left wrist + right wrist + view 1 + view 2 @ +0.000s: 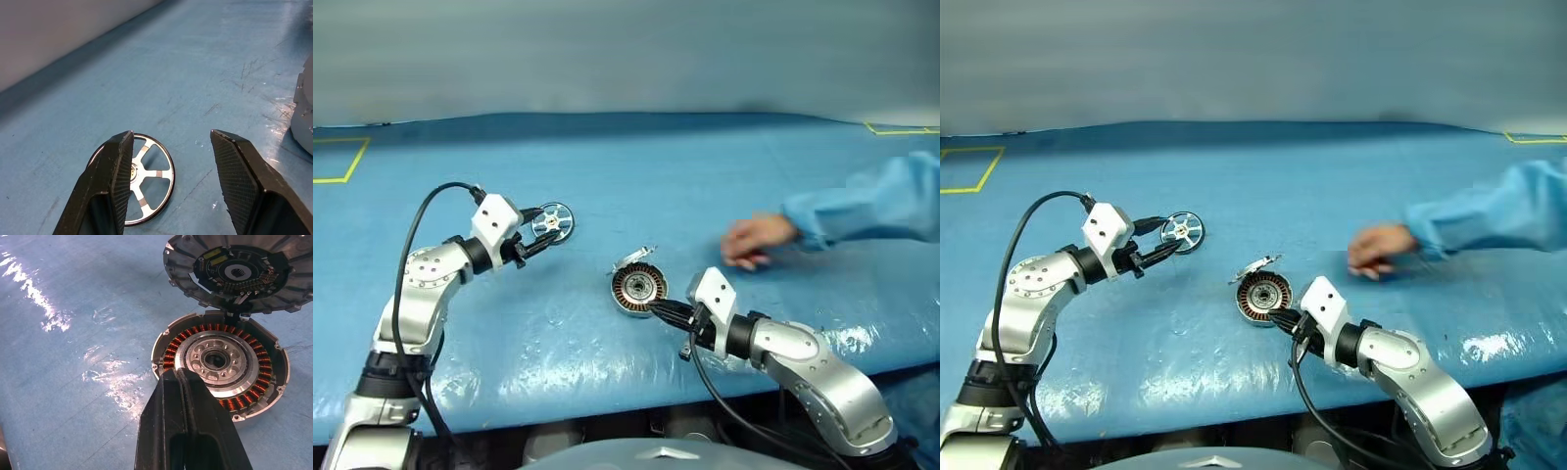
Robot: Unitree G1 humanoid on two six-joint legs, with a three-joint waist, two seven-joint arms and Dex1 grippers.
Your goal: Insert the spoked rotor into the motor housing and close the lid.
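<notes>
Left wrist view: spoked rotor (146, 182) sits between my left gripper (171, 171) fingers — jaws apart, not clamped, one finger overlapping it. Motor housing (220, 364) lies well apart on the blue table (607, 186), lid (234, 269) hinged up, my right gripper (183, 382) pinched together at its rim. Risk — rotor could slip or tilt if I close off-centre; a person's hand (754, 242) is near.

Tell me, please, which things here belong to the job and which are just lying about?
Job:
- spoked rotor, at the left gripper
- motor housing, windings exposed
- lid, hinged open
- right gripper, shut at the housing's rim

Lying about:
- a person's hand in a blue sleeve
- blue table cover
</notes>
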